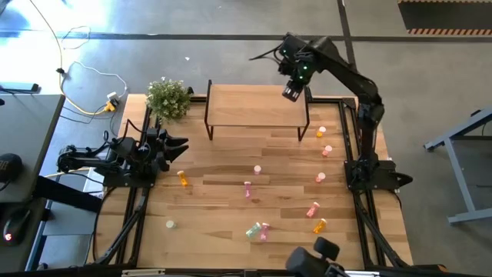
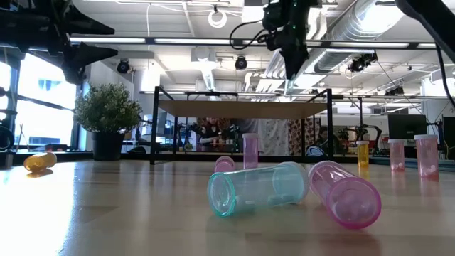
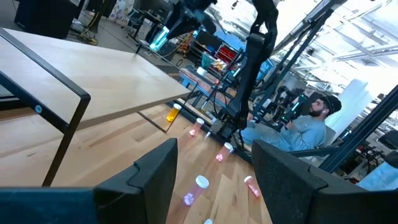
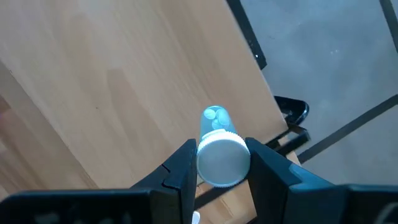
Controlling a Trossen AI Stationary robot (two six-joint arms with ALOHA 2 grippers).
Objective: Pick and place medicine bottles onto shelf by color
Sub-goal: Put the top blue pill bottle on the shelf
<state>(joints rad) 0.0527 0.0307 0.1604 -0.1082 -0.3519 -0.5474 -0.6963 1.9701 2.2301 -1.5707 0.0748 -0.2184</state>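
Right gripper (image 4: 219, 167) clamping a white-capped, blue-green bottle (image 4: 215, 124) above the shelf's (image 1: 254, 106) far right corner; bottle body mostly hiding behind its cap. Left gripper (image 3: 211, 180) waiting wide, holding nothing, at the table's left edge.

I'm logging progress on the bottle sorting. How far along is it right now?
Barely started: the shelf looks bare. In hand: the right tool is shut on a bluish-green white-capped bottle above the shelf's right end. Left: roughly a dozen bottles on the table, including a lying teal one, a pink one and an orange one. The left tool waits open at the left edge.
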